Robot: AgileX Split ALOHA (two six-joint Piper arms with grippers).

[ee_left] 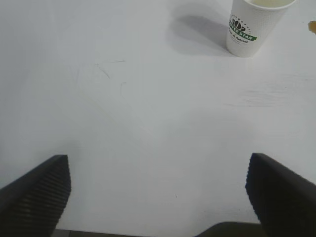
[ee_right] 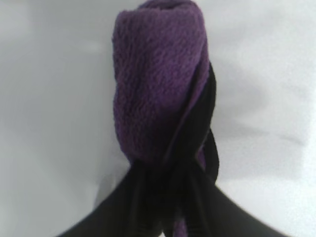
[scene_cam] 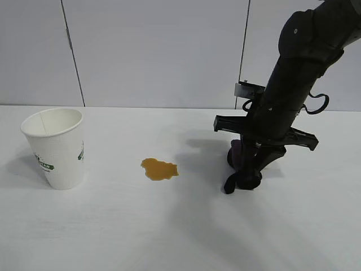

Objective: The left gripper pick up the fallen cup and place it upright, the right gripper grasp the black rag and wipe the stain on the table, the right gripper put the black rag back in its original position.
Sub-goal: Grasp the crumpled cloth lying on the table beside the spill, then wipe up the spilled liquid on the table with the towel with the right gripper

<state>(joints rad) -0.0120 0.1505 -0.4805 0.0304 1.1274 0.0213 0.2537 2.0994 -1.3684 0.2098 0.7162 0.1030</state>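
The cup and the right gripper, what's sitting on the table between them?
Only the stain, lying apart from both the upright cup and the right gripper closed on the rag; otherwise bare table, per the exterior view.

the large white textured paper cup with green lettering (scene_cam: 55, 148) stands upright on the broad plain white matte tabletop (scene_cam: 113, 231), at the far left of the exterior view. the small flat amber-brown puddle (scene_cam: 159, 169) lies on the table to the cup's right, apart from it, near the middle. further right, well apart from the puddle, the dark purple-black terry rag (ee_right: 158, 89) sits on the table under the black two-fingered right gripper (scene_cam: 243, 182), which points steeply down onto it.
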